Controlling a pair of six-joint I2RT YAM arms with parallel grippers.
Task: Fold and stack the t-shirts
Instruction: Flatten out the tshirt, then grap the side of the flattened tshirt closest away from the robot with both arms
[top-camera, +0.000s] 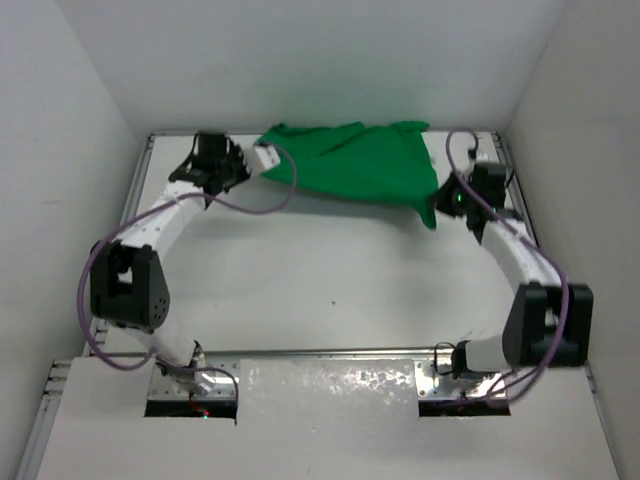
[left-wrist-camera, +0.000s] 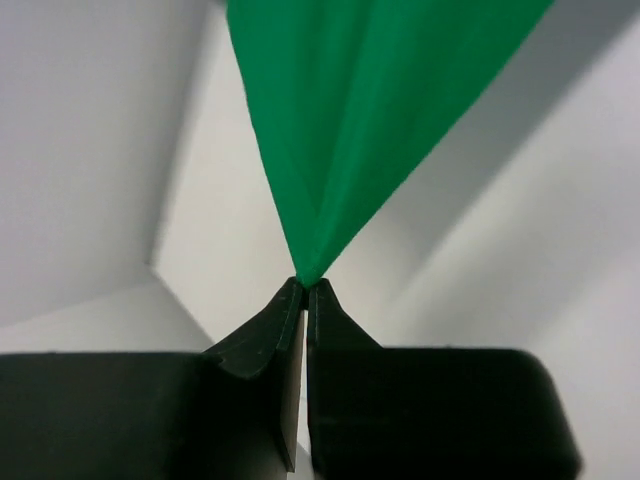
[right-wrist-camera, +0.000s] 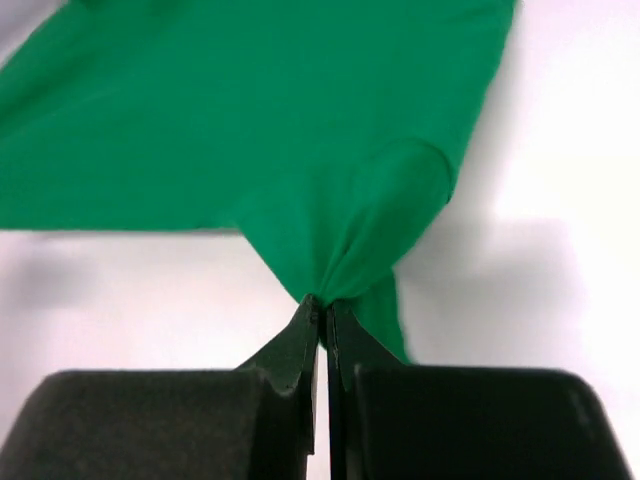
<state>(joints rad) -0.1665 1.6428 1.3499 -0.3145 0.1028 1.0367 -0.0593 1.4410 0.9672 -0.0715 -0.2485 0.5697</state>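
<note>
The bright green t-shirt is stretched between my two grippers at the far side of the white table. My left gripper is shut on the shirt's left end; in the left wrist view its fingertips pinch a taut point of green cloth. My right gripper is shut on the shirt's right end; in the right wrist view its fingertips pinch bunched cloth, with a short flap hanging below.
White walls close in the table at the back, left and right. Purple cables loop off both arms. A silver rail runs along the near edge between the arm bases.
</note>
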